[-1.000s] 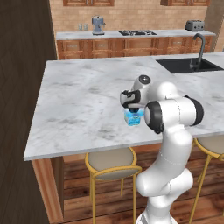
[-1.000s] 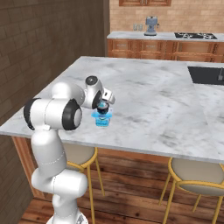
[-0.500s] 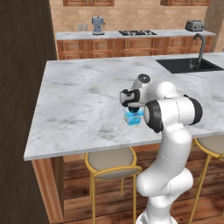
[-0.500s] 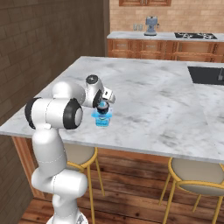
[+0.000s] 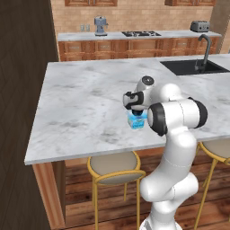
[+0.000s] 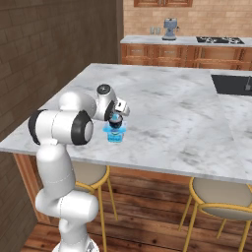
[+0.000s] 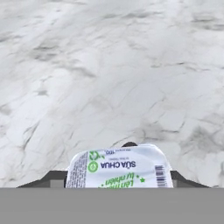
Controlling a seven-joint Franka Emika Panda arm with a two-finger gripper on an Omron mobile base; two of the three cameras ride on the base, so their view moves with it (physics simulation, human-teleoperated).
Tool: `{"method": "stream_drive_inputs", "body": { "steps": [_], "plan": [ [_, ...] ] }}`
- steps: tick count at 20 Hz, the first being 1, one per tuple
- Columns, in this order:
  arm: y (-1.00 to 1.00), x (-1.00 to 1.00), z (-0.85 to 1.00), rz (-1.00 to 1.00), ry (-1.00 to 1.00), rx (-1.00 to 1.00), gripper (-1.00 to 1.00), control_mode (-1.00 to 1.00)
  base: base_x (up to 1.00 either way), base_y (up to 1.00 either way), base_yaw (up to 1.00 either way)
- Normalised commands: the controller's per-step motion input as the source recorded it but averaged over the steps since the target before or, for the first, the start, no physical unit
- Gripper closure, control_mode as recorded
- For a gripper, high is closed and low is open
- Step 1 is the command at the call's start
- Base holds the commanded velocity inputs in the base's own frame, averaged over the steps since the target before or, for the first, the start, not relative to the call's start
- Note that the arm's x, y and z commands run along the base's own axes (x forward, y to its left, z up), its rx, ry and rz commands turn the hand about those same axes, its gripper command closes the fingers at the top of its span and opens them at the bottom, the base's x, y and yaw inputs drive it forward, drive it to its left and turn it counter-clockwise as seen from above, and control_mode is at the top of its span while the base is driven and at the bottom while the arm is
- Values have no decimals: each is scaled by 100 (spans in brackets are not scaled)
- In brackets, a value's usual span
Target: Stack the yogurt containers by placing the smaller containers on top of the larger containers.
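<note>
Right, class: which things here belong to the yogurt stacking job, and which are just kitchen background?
Job in hand:
- light-blue tub
- dark cup, apparently on top of it
- fingers either side

Just lying about:
- stools
- sink
- coffee machine
- toaster

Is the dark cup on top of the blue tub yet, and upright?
On and upright, it seems: the dark cup sits level on the light-blue tub under the gripper. Whether the fingers have let go: cannot tell.
</note>
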Motion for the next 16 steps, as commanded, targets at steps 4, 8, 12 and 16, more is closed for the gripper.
{"method": "stream_drive_inputs", "body": {
  "steps": [4,8,12,16],
  "plan": [
    [0,8,22,-3,0,2,-100,-100,0,0,0],
    [0,1,49,-1,0,3,-100,-100,0,0,0],
    [0,-19,50,0,-1,2,-100,-100,0,0,0],
    [0,-83,31,6,-11,0,-100,-100,0,0,0]
  ]
}}
